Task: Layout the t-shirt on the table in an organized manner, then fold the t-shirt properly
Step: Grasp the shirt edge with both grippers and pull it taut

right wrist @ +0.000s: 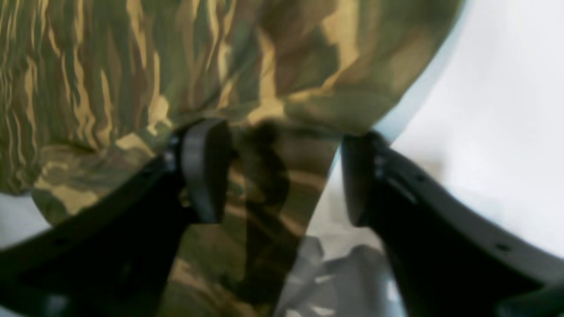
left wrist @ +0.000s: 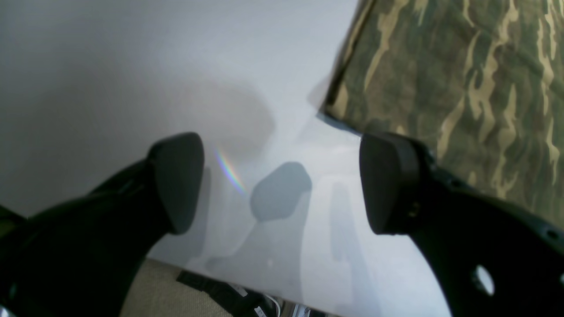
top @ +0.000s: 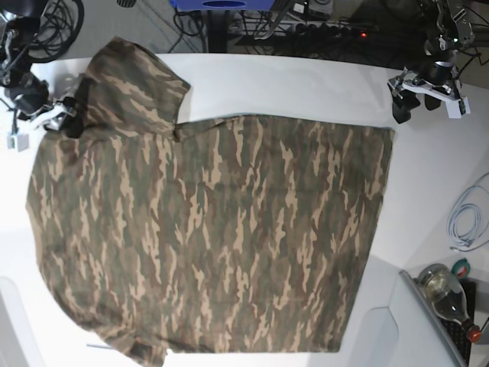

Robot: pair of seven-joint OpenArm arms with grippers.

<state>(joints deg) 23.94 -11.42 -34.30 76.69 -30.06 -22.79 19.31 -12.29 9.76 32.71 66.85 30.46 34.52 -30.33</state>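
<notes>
The camouflage t-shirt (top: 214, 237) lies spread mostly flat on the white table (top: 306, 92), with one sleeve (top: 134, 84) pointing to the far left. My left gripper (top: 429, 107) is open above bare table (left wrist: 132, 66), just off the shirt's far right corner (left wrist: 462, 79). In its wrist view the left gripper (left wrist: 282, 185) holds nothing. My right gripper (top: 67, 121) sits at the sleeve's left edge. In its wrist view the right gripper (right wrist: 282, 176) is open, jaws wide apart, with bunched camouflage cloth (right wrist: 264, 88) lying under and between the fingers.
A glass bottle (top: 447, 290) and a white cable (top: 466, 222) lie at the right edge. Cables and equipment (top: 306, 23) stand behind the table. The table's edge (left wrist: 220, 268) runs just below my left gripper, with floor beyond it.
</notes>
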